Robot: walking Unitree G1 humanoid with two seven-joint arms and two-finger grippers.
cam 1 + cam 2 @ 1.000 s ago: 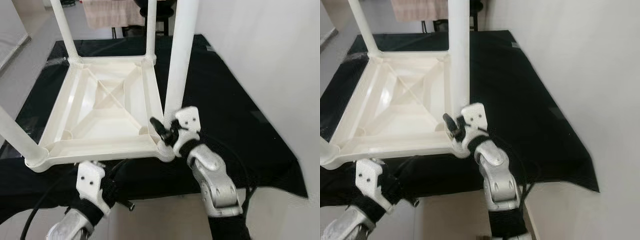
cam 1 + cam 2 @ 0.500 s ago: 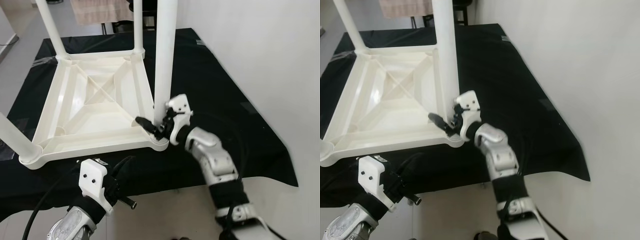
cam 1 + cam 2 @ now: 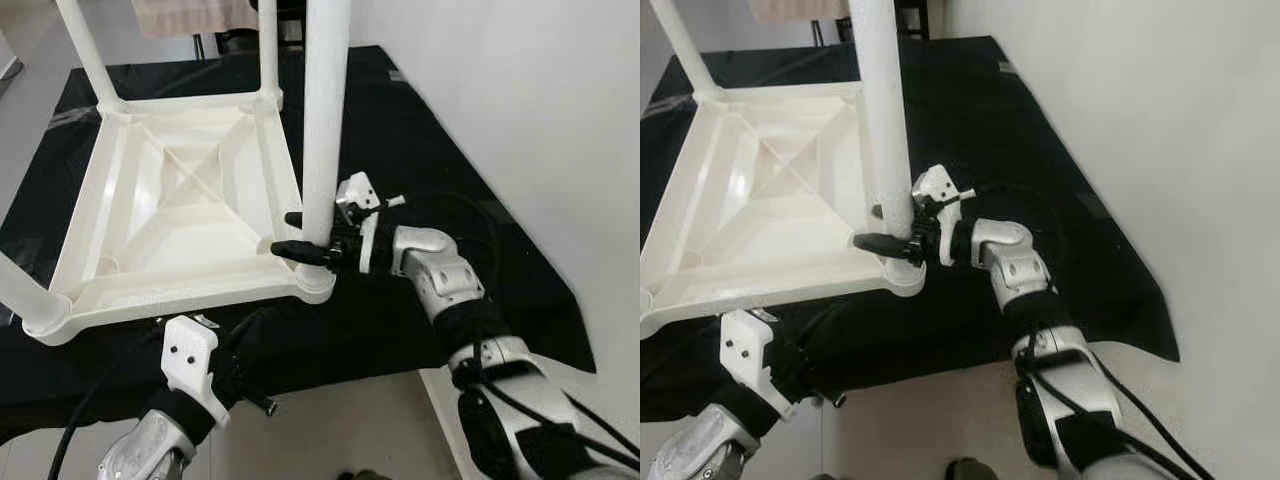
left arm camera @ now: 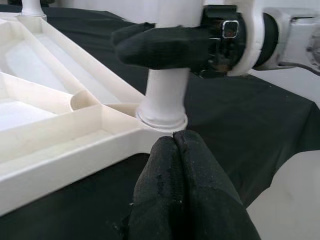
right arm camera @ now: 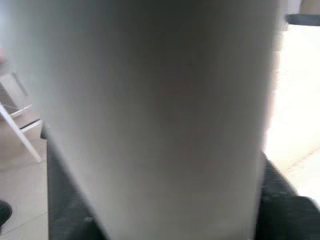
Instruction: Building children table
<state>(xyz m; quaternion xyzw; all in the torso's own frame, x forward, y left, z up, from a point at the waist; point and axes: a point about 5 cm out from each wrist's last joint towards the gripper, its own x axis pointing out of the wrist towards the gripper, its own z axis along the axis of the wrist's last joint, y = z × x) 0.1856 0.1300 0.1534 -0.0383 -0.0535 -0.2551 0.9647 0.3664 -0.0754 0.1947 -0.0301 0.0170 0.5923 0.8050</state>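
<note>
Right gripper (image 3: 308,233) jaws hugging the tall white plastic table leg (image 3: 324,120) standing straight up at twelve o'clock, left gripper (image 4: 175,165) jaws pinched shut, empty, below the upside-down white plastic tabletop (image 3: 170,210).

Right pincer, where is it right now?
In the left eye view the right pincer is clamped around the near-right table leg, just above the corner socket of the upside-down white table.

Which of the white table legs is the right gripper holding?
The leg at the table's near right corner: the right gripper clasps it just above its socket; the other legs stand untouched.
</note>
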